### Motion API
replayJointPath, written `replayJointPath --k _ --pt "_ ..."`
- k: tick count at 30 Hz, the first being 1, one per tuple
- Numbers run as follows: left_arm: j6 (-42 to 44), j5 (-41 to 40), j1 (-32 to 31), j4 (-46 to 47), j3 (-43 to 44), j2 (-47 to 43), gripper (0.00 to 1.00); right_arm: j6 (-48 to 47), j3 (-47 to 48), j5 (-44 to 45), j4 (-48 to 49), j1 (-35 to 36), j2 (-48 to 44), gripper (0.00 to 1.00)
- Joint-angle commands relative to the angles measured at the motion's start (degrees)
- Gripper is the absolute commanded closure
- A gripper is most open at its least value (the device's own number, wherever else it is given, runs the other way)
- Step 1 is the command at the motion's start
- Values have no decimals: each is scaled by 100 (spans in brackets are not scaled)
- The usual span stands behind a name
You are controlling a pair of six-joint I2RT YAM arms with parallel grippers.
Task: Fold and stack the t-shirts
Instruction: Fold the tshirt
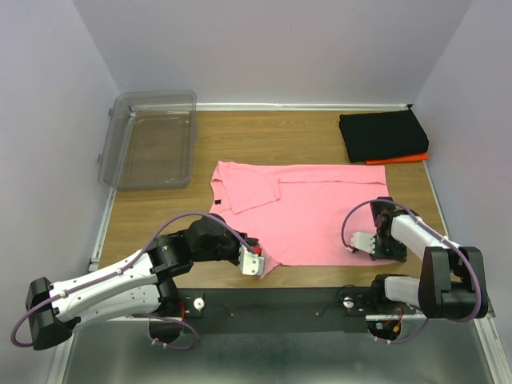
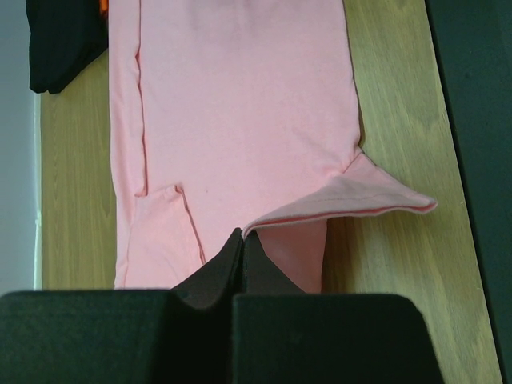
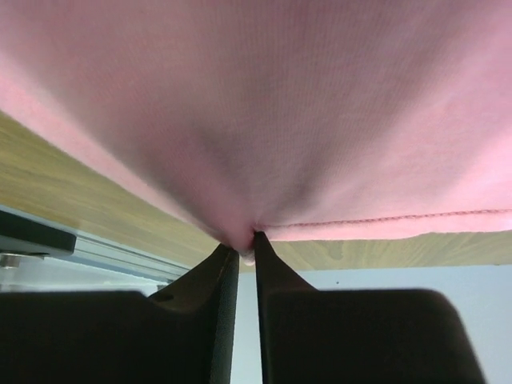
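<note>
The pink t-shirt (image 1: 320, 212) is soft matt cloth. The table (image 1: 264, 136) is smooth wood, and the bin (image 1: 156, 148) is clear glossy plastic.

**Workspace Fixtures and Surroundings**

The wooden table (image 1: 264, 132) has a light-brown grain running left to right. A clear plastic bin (image 1: 152, 140) stands upright at its far-left corner, open side up, long axis running near to far, left wall close to the side wall. A white trim strip (image 1: 304, 106) borders the table's far edge. A black mounting strip (image 1: 280, 302) spans the near edge, with a grey metal surface (image 1: 280, 360) below it. Pale lavender walls (image 1: 280, 48) enclose three sides.
</note>
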Motion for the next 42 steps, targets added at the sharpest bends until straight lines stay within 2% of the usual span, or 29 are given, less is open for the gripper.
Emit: replayJointPath --k 1,2,3,4,15,28,42 --pt "-42 -58 -23 77 -71 -64 100 -51 -259 -586 195 -78 -46 82" --pt "-33 -50 -32 86 -71 -72 100 -60 -242 -578 195 -78 -81 88" --pt "-42 -58 -32 77 -63 -72 100 -77 -181 -551 169 -78 -116 99" --pt "-33 -50 -23 77 -54 -90 100 -78 -137 -577 134 -87 -195 99" --pt "-112 -339 -5 183 -54 -538 100 -201 1041 -1622 -1324 -87 -231 100" --pt "-165 -586 258 165 -36 -582 100 -139 2227 -2510 -1694 -315 94 99" --pt "-130 -840 399 156 -54 -442 100 -552 2869 -2880 -1818 -1194 805 99"
